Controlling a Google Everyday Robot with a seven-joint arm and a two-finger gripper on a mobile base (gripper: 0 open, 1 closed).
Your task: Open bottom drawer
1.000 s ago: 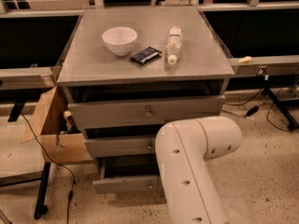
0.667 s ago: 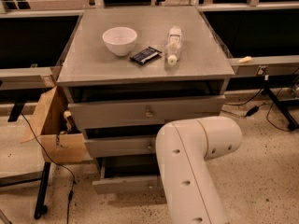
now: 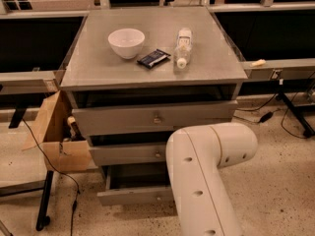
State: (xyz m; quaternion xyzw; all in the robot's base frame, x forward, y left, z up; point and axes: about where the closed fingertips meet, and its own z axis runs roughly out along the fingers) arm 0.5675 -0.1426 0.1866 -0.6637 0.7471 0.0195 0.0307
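Speckled floor (image 3: 280, 186); bottom drawer (image 3: 134, 196) standing open; claw hidden behind arm (image 3: 199, 181).

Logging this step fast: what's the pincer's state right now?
Pincer: cannot be told; out of view, only the white arm shows, in front of the part-open bottom drawer.

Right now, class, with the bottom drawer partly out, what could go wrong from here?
1. The gripper is out of view, likely behind the arm, so any hold on the bottom drawer cannot be checked.
2. The arm overlaps the drawer's right end and might bump it.
3. A jolt could roll the bottle off the cabinet.
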